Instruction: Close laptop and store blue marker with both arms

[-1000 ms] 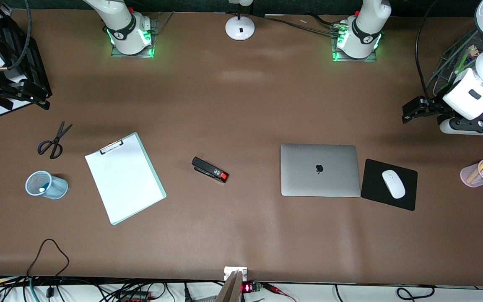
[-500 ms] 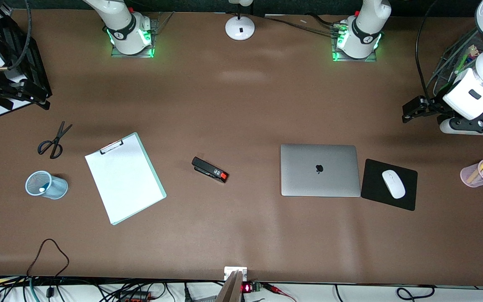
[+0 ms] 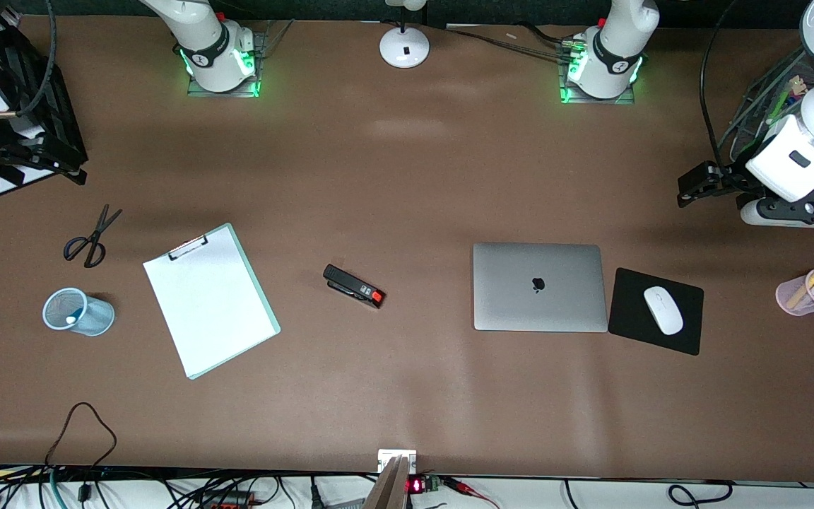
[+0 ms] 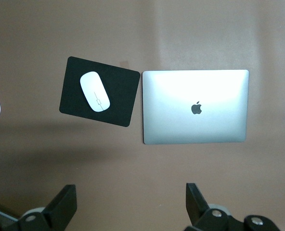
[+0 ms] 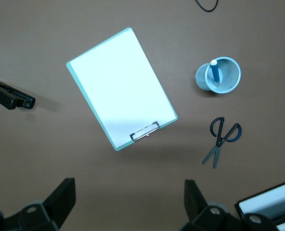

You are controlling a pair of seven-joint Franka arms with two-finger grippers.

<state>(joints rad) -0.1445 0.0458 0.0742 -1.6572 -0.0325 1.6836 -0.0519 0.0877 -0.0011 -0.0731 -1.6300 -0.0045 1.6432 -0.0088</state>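
The laptop [image 3: 539, 286] lies shut on the table with its apple logo up; it also shows in the left wrist view [image 4: 195, 107]. The blue marker [image 5: 214, 73] stands in a pale-blue mesh cup [image 5: 229, 79], near the right arm's end of the table; only its tip [image 3: 70, 320] shows in the front view. My left gripper [image 3: 689, 189] waits high over the left arm's end of the table, open and empty [image 4: 130, 207]. My right gripper [image 3: 71, 168] waits high over the right arm's end, open and empty [image 5: 128, 202].
A clipboard [image 3: 209, 300], a black stapler [image 3: 353, 285] and scissors [image 3: 90, 237] lie on the table. A white mouse [image 3: 663, 309] sits on a black mouse pad [image 3: 633, 326] beside the laptop. A pink cup [image 3: 795, 297] holds several markers. A lamp base [image 3: 404, 47] stands between the arm bases.
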